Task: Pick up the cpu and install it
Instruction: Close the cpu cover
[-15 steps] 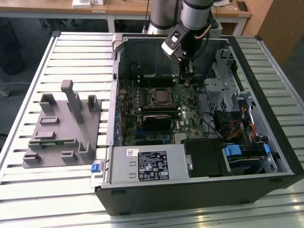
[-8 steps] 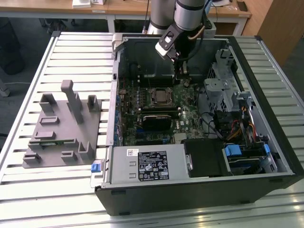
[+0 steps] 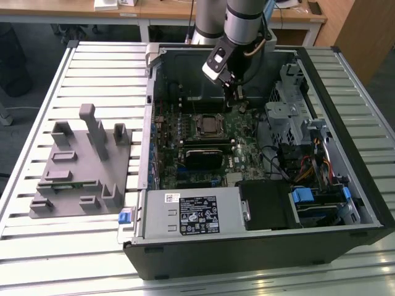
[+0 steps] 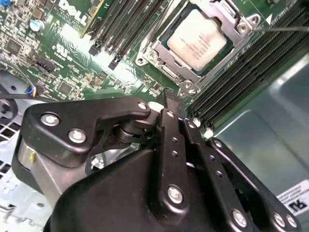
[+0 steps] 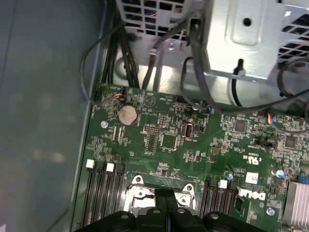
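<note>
The cpu (image 4: pixel 200 38), a square chip with a pale metal top, lies in the motherboard socket with the silver frame (image 4: pixel 159 53) around it; in the exterior view the cpu (image 3: pixel 208 125) sits mid-board inside the open computer case (image 3: pixel 345 203). My gripper (image 3: pixel 237 102) hangs just above the board, beyond the socket toward the case's far wall. In both wrist views its black fingers (image 4: pixel 170 104) are pressed together with nothing between them, and the gripper (image 5: pixel 167 205) tip overlaps the socket's edge.
Black memory slots (image 4: pixel 120 29) flank the socket. A metal drive cage (image 3: pixel 290 117) with cables stands at the exterior view's right, and a power supply (image 3: pixel 197 213) lies near the front. A grey parts fixture (image 3: pixel 80 160) rests on the slatted table outside the case.
</note>
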Available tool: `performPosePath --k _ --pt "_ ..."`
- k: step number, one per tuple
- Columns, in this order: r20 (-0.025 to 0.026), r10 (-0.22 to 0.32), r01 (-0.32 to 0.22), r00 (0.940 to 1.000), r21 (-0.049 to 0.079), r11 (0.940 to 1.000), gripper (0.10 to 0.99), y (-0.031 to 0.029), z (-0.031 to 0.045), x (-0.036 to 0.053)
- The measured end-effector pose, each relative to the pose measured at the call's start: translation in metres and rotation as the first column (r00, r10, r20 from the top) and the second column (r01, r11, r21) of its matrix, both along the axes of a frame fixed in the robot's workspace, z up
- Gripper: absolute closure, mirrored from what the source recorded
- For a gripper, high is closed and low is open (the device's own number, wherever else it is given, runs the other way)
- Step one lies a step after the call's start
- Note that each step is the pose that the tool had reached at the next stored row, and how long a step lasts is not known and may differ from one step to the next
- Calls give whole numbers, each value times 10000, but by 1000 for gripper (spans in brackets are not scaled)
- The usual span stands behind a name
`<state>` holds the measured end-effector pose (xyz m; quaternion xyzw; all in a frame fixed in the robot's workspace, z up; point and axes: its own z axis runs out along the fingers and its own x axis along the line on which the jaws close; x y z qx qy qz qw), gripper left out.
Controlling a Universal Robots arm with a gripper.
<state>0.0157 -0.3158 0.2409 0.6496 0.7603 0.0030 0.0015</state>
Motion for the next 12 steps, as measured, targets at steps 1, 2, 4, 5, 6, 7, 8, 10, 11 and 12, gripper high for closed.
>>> performPosePath --k 1,2,4,5,6,7,8,10,11,12 --pt "-3 62 -62 10000 0 10000 980 0 -8 -10" --pt "-4 83 -83 10000 0 10000 980 0 -15 -32" --pt "-4 72 -72 10000 -1 10000 980 1 -30 -85" --pt "-5 30 -30 10000 -4 10000 980 4 -37 -98" --pt "-5 -32 32 10000 -8 10000 980 6 -44 -107" --pt "-4 -110 110 9999 -12 9999 980 8 -51 -115" --pt "-4 -194 194 9998 -14 9998 980 10 -58 -122" --pt "-4 -352 352 9994 -18 9994 980 13 -70 -136" --pt "-4 -410 410 9992 -19 9992 980 13 -76 -148" --pt "-4 -449 449 9990 -19 9990 980 13 -83 -165"
